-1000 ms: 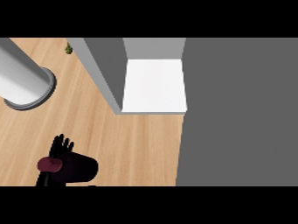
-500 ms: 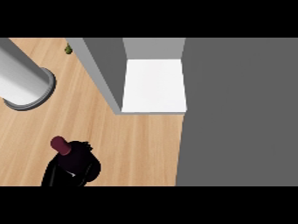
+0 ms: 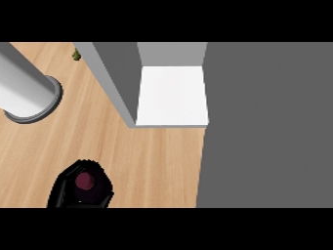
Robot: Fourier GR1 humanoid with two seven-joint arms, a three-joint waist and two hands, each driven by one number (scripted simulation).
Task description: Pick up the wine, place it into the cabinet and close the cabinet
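The wine bottle (image 3: 86, 181) shows from above as a black shape with a dark red cap, low on the left over the wooden counter (image 3: 147, 161). My left hand (image 3: 62, 189) is curled round it; black fingers and black bottle blend together. The cabinet (image 3: 114, 78) stands at the back with its white shelf (image 3: 173, 95) exposed. Its wide grey door (image 3: 273, 127) fills the right side. The bottle is in front of the shelf and to its left, apart from it. My right hand does not show.
A thick grey cylinder (image 3: 14, 80) with a flanged end rests on the counter at the upper left. A small green thing (image 3: 76, 55) peeks out behind the cabinet's left wall. Bare wood lies between the bottle and the cabinet.
The bottle went from tilted, cap to the left, to upright under my view, shifting slightly right. The fingers that stuck up beside it now wrap close round it.
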